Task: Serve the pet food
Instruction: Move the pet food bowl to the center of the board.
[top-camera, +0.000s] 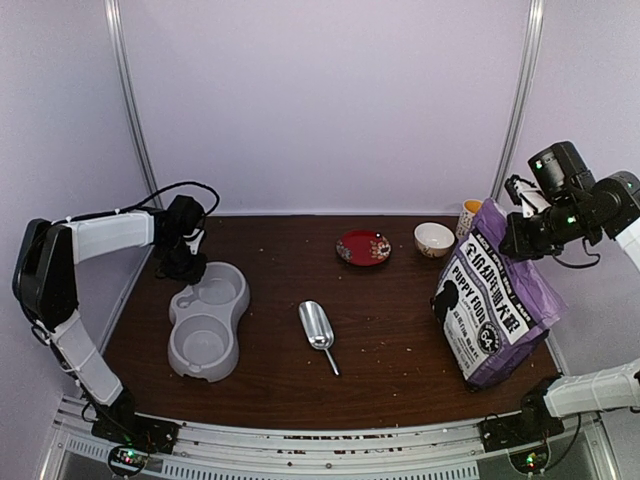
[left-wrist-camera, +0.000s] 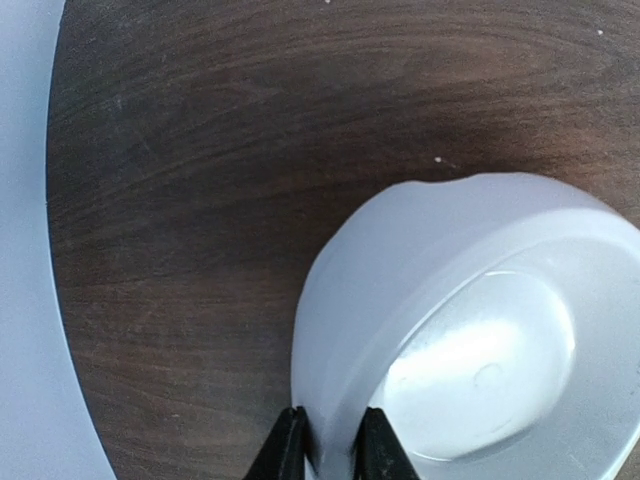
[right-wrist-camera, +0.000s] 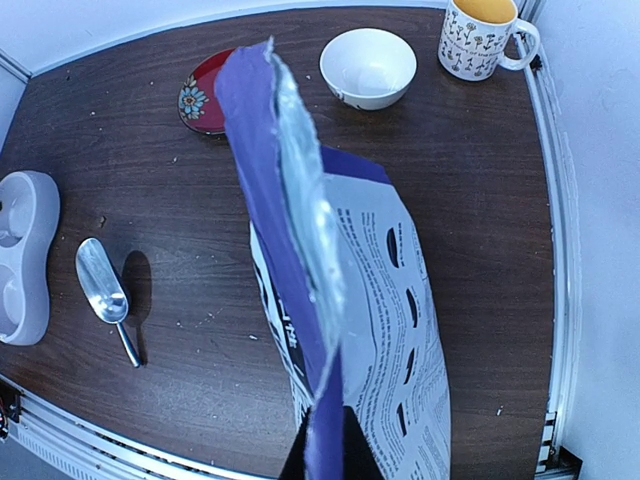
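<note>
At far-L of the worktop (top-camera: 290, 275), the L jaws are clamped on the far rim of the grey 2-well pet bowl (top-camera: 207, 320). L wrist view shows 1 finger (left-wrist-camera: 288, 450) outside the bowl wall and the other inside, both touching it.

On the R side, the R jaws are pinched tight on the torn top edge of the purple bag (top-camera: 495, 310). The bag stands on the worktop, tilted, w/ its top open & silver lining showing.

Pet food can't be seen; the bag's inside is hidden in all 3 views.

A metal scoop (top-camera: 317, 325) lies flat approx mid-worktop, btw. pet bowl & bag, touching neither, w/ its handle toward the near edge. Along the far edge sit a red plate (top-camera: 362, 247), a white bowl (top-camera: 433, 238) just R of it, and a patterned mug (right-wrist-camera: 480, 35) near the bag's top.
</note>
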